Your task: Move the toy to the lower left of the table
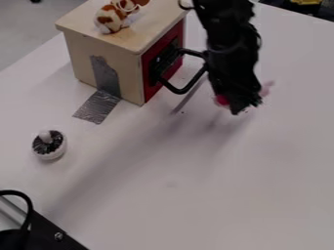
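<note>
The black two-finger gripper point(244, 106) hangs low over the far right part of the white table point(215, 195). How far open it is, and whether it has hold of anything, I cannot tell. A small pink toy point(222, 100) shows at both sides of its lower end, mostly hidden behind it. To the left stands a pale wooden box point(126, 72) with a red side and a bent black handle point(179, 91); a brown-and-white plush toy point(112, 19) sits on top. Silver tape point(98, 106) runs from box to table. Nearer, at the left, is a round white brush point(49, 147) with black bristles.
</note>
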Available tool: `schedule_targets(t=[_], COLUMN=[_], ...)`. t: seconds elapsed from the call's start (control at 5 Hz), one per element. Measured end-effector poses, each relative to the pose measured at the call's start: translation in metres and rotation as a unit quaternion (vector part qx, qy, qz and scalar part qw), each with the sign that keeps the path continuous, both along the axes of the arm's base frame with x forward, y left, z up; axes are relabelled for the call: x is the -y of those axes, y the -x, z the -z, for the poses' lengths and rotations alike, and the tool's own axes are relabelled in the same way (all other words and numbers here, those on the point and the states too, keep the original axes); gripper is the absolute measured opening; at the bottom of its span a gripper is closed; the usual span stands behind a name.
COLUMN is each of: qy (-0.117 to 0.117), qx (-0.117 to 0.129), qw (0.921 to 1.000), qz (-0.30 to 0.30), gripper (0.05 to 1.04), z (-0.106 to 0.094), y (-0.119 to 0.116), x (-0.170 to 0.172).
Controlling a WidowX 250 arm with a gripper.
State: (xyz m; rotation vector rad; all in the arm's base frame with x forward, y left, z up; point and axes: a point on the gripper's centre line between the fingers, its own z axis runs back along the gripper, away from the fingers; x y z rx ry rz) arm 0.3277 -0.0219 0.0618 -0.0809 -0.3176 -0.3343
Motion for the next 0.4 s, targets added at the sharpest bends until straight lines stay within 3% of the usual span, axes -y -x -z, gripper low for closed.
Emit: schedule_targets(t=[0.2, 0.4], qy=[-0.006, -0.012], qx=[-0.027, -0.059], qw=[0.9985, 0.9962], qz=[-0.048, -0.063], gripper=[0.368, 0.368], z=[-0.005, 0.011], y=[0.044, 0.092], x=[-0.037, -0.055])
